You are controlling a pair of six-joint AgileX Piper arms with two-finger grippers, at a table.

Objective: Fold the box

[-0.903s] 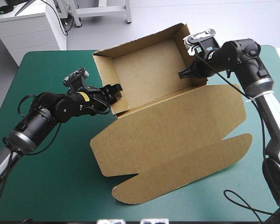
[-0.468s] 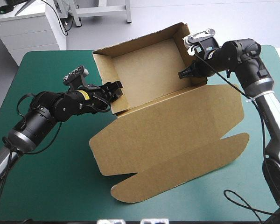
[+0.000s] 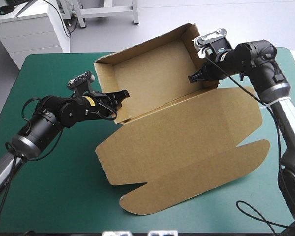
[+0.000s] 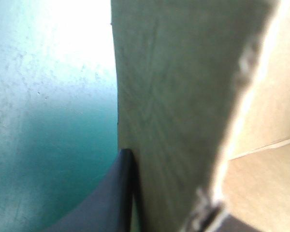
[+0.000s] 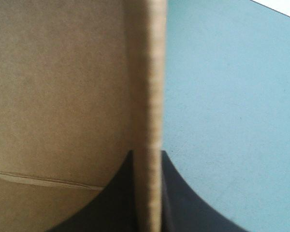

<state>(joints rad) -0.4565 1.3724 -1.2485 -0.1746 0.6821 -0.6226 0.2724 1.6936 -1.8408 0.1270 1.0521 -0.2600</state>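
Here the teal-green cover point(image 3: 54, 196) lies smooth over the table, and the brown box point(image 3: 187, 142) is held up over its middle, reaching toward the far edge. The tray stands open with its walls raised, the lid spread flat toward the near edge, ending in a rounded flap. The left gripper point(image 3: 122, 96) pinches the tray's left wall and the right gripper point(image 3: 192, 77) its right wall, each clamped on the board
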